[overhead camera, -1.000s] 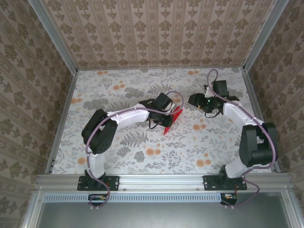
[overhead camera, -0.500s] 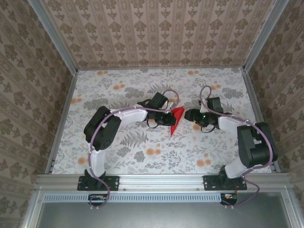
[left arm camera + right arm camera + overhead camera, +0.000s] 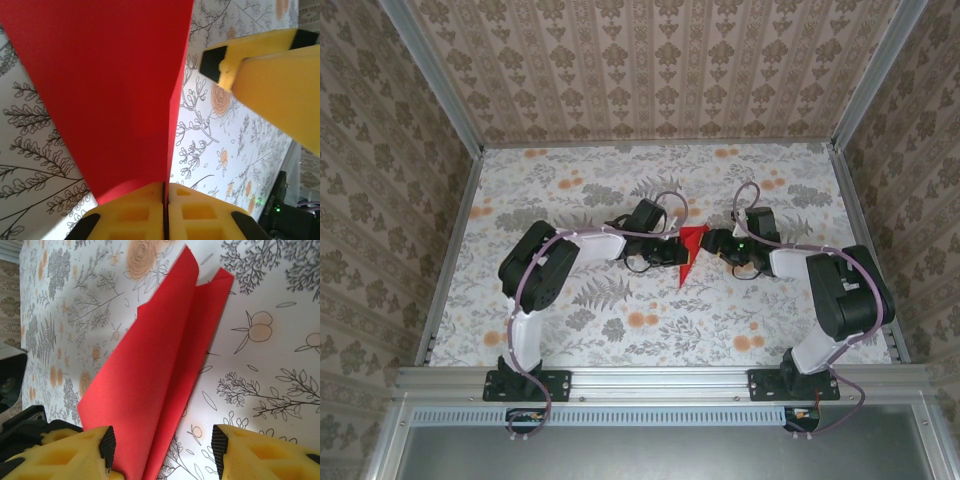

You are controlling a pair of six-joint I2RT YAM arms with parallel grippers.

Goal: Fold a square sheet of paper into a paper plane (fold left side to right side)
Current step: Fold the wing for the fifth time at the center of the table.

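Floral-printed table covering (image 3: 570, 190) spreads across the top view, and near its middle I see the bright red creased sheet of paper (image 3: 692, 250) between the two arms' heads. At the bottom of the left wrist view, my left gripper (image 3: 164, 200) has its yellow foam pads pressed together on the paper's edge, the sheet fanning upward from them. My right gripper (image 3: 162, 447) is spread; the paper's near end lies between its pads, close against the lower-left one, apart from the other.
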